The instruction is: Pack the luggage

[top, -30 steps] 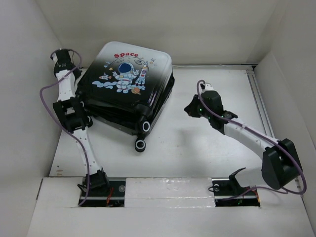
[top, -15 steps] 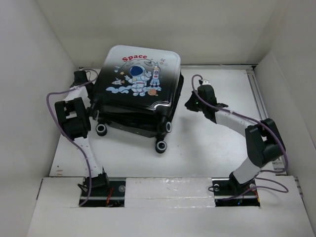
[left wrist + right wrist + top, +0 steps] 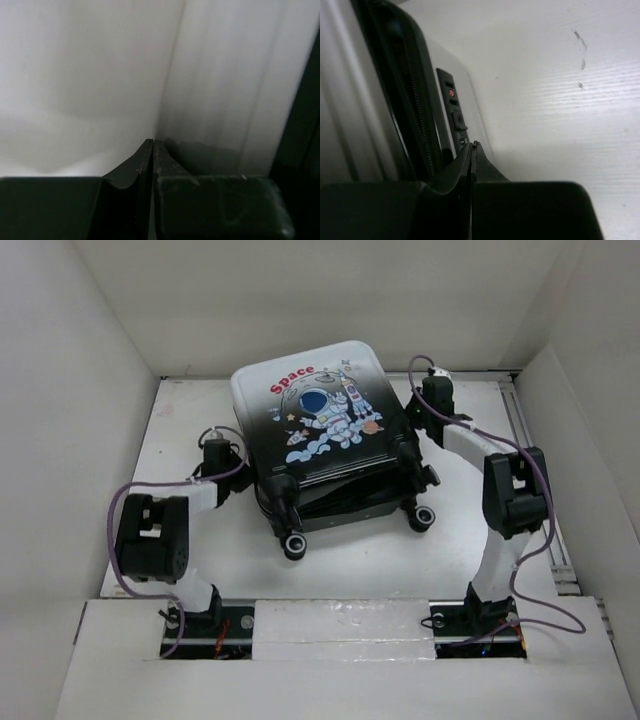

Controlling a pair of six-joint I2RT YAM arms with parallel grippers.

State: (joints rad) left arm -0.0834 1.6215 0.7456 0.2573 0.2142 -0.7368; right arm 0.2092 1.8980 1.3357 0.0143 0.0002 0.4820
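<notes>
Black-to-white luggage flat, wheels nearward; left fingers pressed together, empty, beside its left side, right fingers likewise beside its right, equally near.

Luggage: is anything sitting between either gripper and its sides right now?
Nothing visible does. The left gripper and right gripper, both shut, flank the luggage closely on either side, with only bare table around them.
</notes>
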